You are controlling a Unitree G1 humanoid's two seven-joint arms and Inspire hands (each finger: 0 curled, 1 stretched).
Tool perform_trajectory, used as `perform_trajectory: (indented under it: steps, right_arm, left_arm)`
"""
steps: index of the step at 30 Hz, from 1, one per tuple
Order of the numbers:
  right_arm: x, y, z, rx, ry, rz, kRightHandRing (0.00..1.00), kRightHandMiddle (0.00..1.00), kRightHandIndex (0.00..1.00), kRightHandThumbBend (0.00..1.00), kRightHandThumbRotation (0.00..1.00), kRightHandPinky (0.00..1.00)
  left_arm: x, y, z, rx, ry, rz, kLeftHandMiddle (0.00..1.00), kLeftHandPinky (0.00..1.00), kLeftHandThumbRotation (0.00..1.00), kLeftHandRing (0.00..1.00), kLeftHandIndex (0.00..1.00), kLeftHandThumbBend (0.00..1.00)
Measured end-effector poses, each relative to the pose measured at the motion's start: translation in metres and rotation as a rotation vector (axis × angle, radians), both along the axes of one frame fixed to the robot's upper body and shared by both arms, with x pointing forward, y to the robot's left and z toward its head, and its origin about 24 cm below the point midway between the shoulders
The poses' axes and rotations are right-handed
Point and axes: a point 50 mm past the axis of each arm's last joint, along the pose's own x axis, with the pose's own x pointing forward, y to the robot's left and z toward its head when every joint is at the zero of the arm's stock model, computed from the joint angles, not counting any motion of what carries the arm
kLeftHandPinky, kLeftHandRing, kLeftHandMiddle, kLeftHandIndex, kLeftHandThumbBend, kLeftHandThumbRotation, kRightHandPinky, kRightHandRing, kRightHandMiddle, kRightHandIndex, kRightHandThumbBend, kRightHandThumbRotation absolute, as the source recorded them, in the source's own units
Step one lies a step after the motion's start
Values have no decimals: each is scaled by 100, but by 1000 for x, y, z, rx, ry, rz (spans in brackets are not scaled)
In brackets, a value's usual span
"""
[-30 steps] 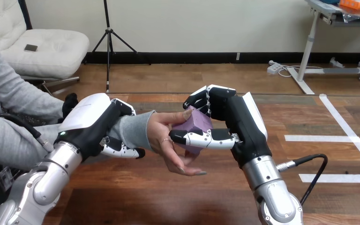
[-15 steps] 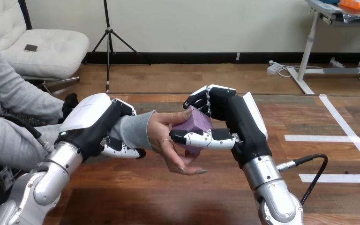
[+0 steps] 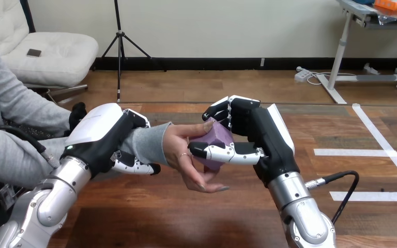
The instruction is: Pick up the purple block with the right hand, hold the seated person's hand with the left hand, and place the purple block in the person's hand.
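The purple block (image 3: pixel 216 138) sits in the person's open hand (image 3: pixel 188 155), which reaches in from the left over the wooden table (image 3: pixel 186 217). My right hand (image 3: pixel 258 135) is shut on the block, thumb across its near side and fingers curled over its far top. My left hand (image 3: pixel 106 137) is curled round the person's wrist (image 3: pixel 147 144) in a grey sleeve, fingers showing under it. The block's lower part is hidden by my right thumb and the person's palm.
The person's other arm and torso fill the left edge. The table's far edge runs just behind both hands. Bare wood lies in front of the hands and to the right.
My right hand has shifted very slightly with the block in the person's palm. The left hand stays on the wrist.
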Motion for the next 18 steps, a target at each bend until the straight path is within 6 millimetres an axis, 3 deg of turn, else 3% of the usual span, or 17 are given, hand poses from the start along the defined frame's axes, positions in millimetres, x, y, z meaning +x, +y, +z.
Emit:
perform_trajectory:
  steps: [8,14,17,18]
  right_arm:
    - [-1,-1,1,1,27,18,52,57,58,92,12,44]
    - [-3,-2,1,-17,49,41,60,65,66,91,32,53]
    - [-4,-1,0,-33,58,55,65,69,70,91,44,57]
    - [-4,-1,0,-41,62,59,68,72,73,92,54,60]
  left_arm:
    - [0,0,0,4,11,-6,35,22,0,28,37,70]
    - [-1,0,-1,15,25,-18,43,31,2,38,44,71]
    - [-1,-1,0,22,32,-29,48,37,9,44,49,72]
    - [-2,-1,1,25,34,-33,52,41,14,48,53,73]
